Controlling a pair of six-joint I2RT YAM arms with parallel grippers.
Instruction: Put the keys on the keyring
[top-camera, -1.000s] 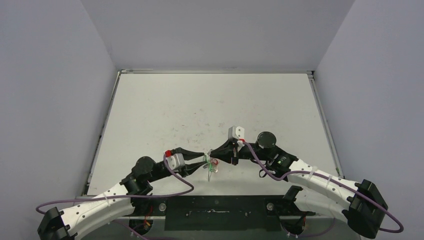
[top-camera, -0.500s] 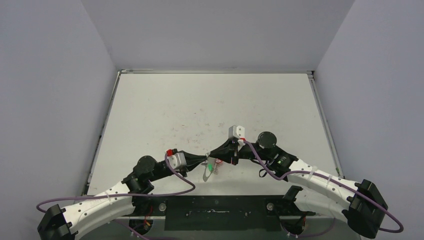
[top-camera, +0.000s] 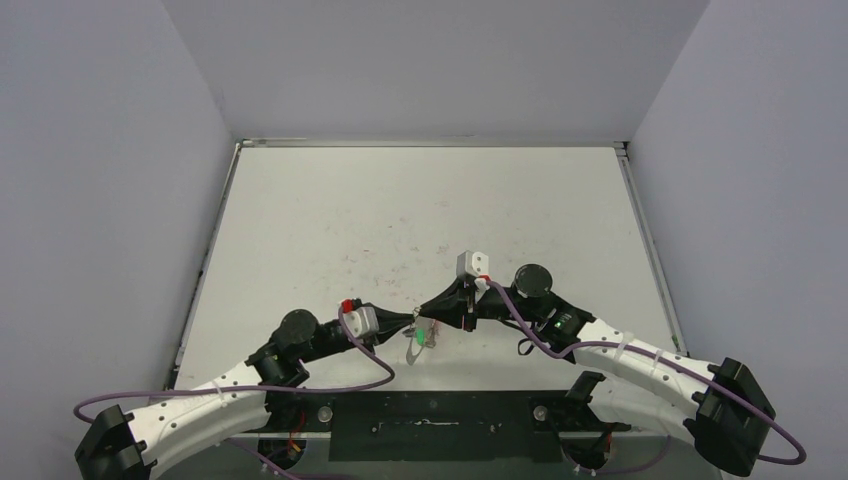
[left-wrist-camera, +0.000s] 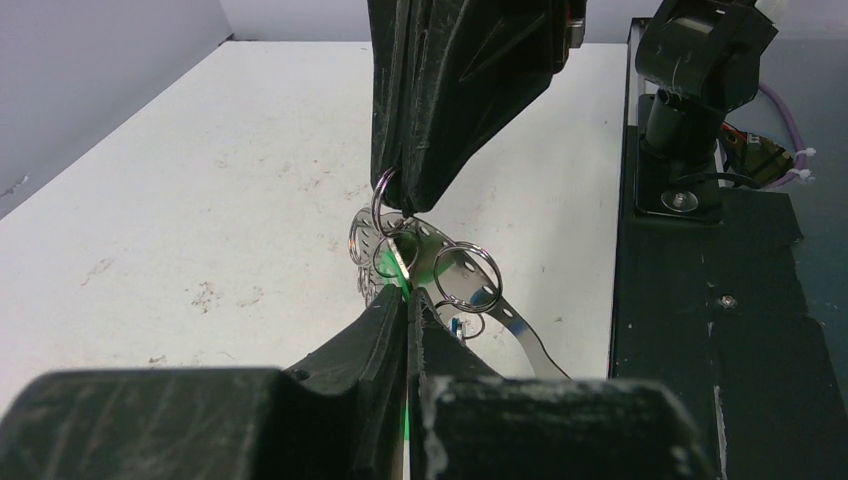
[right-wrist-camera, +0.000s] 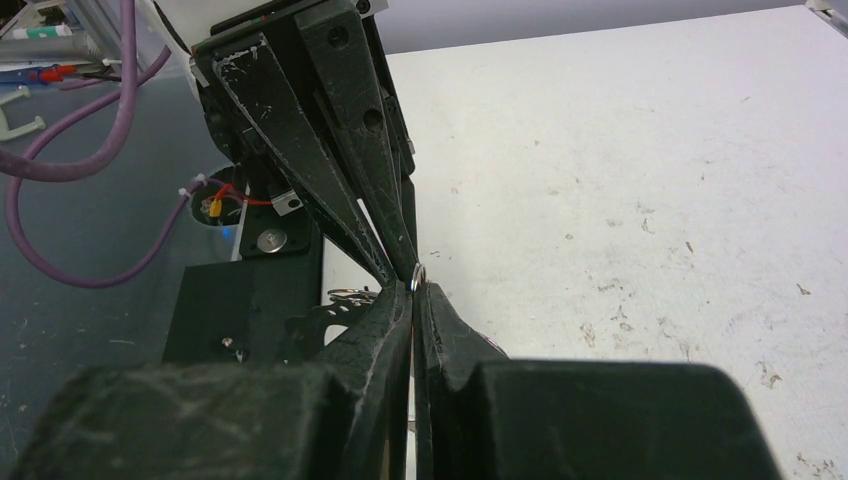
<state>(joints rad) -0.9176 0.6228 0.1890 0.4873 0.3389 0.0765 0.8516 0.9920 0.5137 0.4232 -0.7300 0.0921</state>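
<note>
Top external view: at the middle of the desk's (top-camera: 400, 200) near edge, the left gripper (top-camera: 410, 322) is clenched on a green-tagged key (left-wrist-camera: 398, 265). Tip to tip just beyond it, the right gripper (top-camera: 430, 308) pinches a wire loop (left-wrist-camera: 381, 205) of the keyring (left-wrist-camera: 505, 312), whose hoop trails toward the near edge.

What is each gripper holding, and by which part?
The left gripper holds a key by its green tag; the right gripper holds the keyring by one small wire loop.
</note>
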